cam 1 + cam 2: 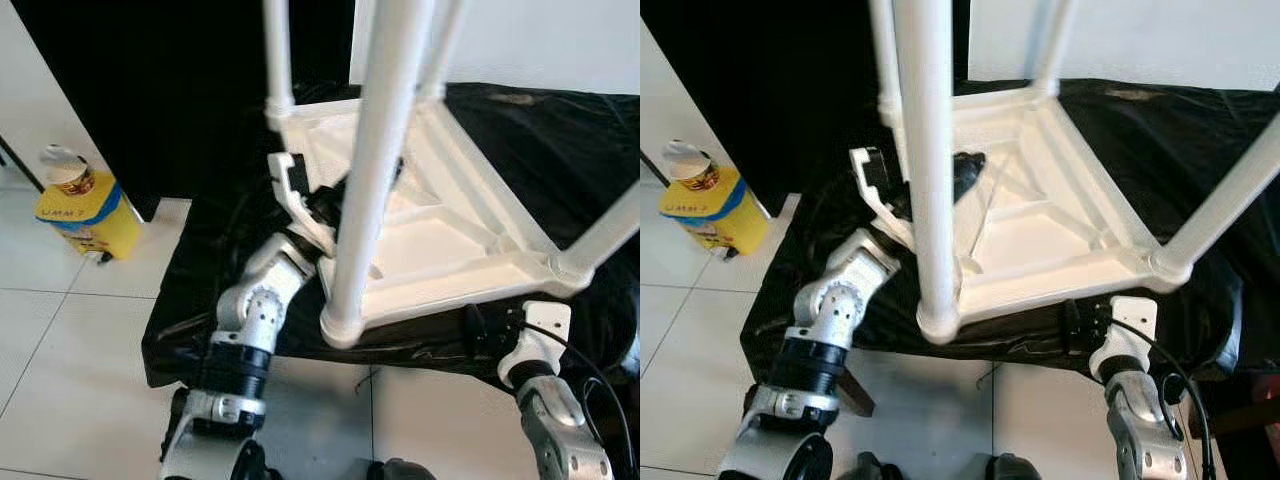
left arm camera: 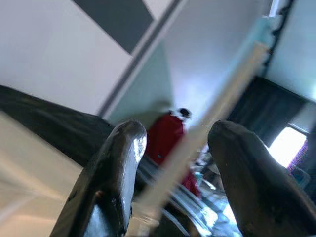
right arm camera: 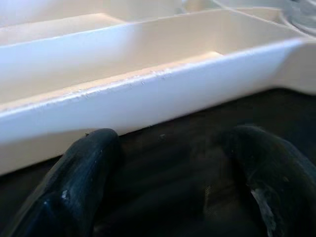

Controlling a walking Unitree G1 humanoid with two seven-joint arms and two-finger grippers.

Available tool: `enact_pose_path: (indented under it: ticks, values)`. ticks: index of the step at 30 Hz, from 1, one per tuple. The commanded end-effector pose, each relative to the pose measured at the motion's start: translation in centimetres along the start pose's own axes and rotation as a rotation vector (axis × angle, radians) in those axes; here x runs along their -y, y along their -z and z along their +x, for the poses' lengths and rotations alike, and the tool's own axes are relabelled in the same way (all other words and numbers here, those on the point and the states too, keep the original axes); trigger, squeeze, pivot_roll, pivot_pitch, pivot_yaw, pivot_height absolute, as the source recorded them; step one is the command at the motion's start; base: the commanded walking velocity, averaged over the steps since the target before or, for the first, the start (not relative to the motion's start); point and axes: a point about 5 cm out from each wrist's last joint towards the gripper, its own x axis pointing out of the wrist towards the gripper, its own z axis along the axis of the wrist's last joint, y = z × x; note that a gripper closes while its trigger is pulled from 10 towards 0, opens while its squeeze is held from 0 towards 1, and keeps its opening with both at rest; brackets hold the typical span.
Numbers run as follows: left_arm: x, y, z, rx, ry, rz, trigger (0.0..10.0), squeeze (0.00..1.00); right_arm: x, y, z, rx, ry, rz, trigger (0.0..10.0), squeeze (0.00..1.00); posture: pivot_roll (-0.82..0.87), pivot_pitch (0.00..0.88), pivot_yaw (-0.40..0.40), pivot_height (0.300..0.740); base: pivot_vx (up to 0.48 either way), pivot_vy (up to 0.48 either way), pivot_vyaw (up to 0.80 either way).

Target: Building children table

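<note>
— Left eye view first: where is the table? 
— The white plastic children's table (image 1: pixel 430 235) lies upside down across the middle of the frame, on a surface draped in black cloth (image 1: pixel 560 140). Its ribbed underside faces up and its white legs rise out of the corners. The nearest leg (image 1: pixel 375 170) runs from the top centre down to the socket at the lower middle and cuts straight across the view.
— And the left gripper?
— The left gripper (image 1: pixel 322 208) reaches in at centre left, over the table's edge, partly hidden behind that near leg. In the left wrist view its two black fingers (image 2: pixel 106 182) are spread, with a pale leg passing through the gap; whether they touch it is hard to say.
— The right one?
— The right gripper (image 1: pixel 1078 325) sits at the lower right, against the cloth just below the table's front rim. In the right wrist view its fingers (image 3: pixel 79 182) are parted and rest on the black cloth, the white rim just ahead of them.
— Anything else around?
— A yellow container (image 1: pixel 88 212) with a blue band stands on the white tiled floor (image 1: pixel 60 360) at the left. A red blurred shape shows far off in the left wrist view.
</note>
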Motion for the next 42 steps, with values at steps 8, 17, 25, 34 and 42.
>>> enact_pose_path:
  ticks: [8, 17, 25, 34, 42]
  values:
    - [6.0, 2.4, 1.2, -0.012, 0.438, -0.060, 10.0, 0.00, -1.0, -2.0, 3.5, 0.080, -0.007, 0.001, 10.0, 0.00, -0.11, 0.076, -0.023, 0.740, 0.000, 0.000, 0.00]
    - [2.5, 2.6, 0.2, -0.129, 0.158, 0.215, 10.0, 0.00, 1.0, -1.9, 3.2, 0.094, 0.143, -0.027, 10.0, 0.00, -0.10, 0.084, -0.018, 0.740, 0.000, 0.000, 0.00]
    - [0.8, 1.8, -1.8, -0.219, 0.060, 0.343, 10.0, 0.00, 2.0, -2.0, 2.3, 0.129, 0.200, -0.013, 10.0, 0.00, -0.09, 0.093, 0.014, 0.740, 0.000, 0.000, 0.00]
    - [-0.2, 0.8, -7.3, -0.533, 0.097, 0.623, 10.0, 0.00, 2.5, -2.6, -0.1, 0.205, 0.234, -0.030, 10.0, 0.00, -0.08, 0.106, 0.025, 0.740, 0.000, 0.000, 0.00]
    - [0.4, 2.1, -10.5, -0.752, 0.220, 0.681, 10.0, 0.00, 2.0, -2.0, -0.7, 0.192, 0.226, -0.037, 10.0, 0.00, -0.06, 0.115, 0.030, 0.740, 0.000, 0.000, 0.00]
